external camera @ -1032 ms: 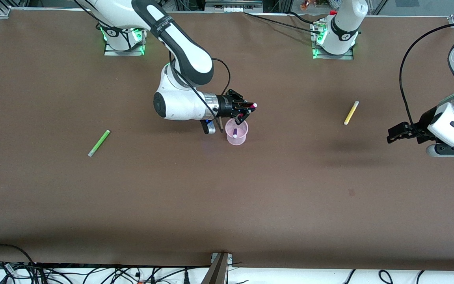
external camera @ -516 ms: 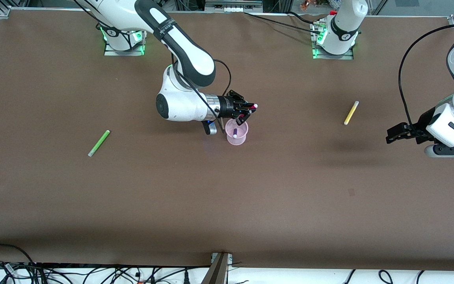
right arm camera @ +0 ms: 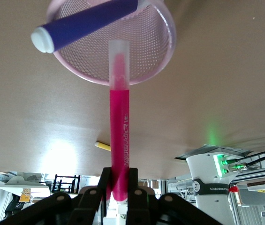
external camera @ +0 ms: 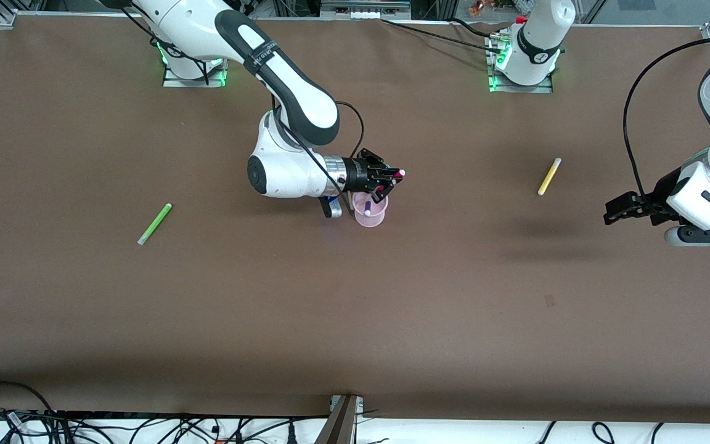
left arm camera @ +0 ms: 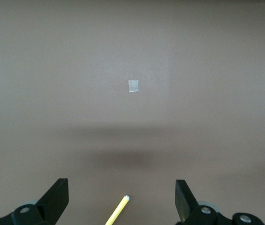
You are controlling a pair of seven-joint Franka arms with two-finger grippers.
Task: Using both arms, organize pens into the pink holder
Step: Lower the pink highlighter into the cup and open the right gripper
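Down a little comes the right gripper [external camera: 387, 182], its fingers closed on the pink pen [right arm camera: 119, 140], now pointing into the holder [external camera: 369, 213] where the purple pen [right arm camera: 83, 24] sits. Over at its end, the left gripper [external camera: 619, 208] waits, fingers open, near the yellow pen [external camera: 549, 176]; the green pen [external camera: 155, 224] lies on the tabletop [external camera: 355, 308].

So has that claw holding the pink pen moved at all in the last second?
Yes. The right gripper, shut on the magenta pen, has come nearer the front camera, closing in over the pink holder, which has stayed put.
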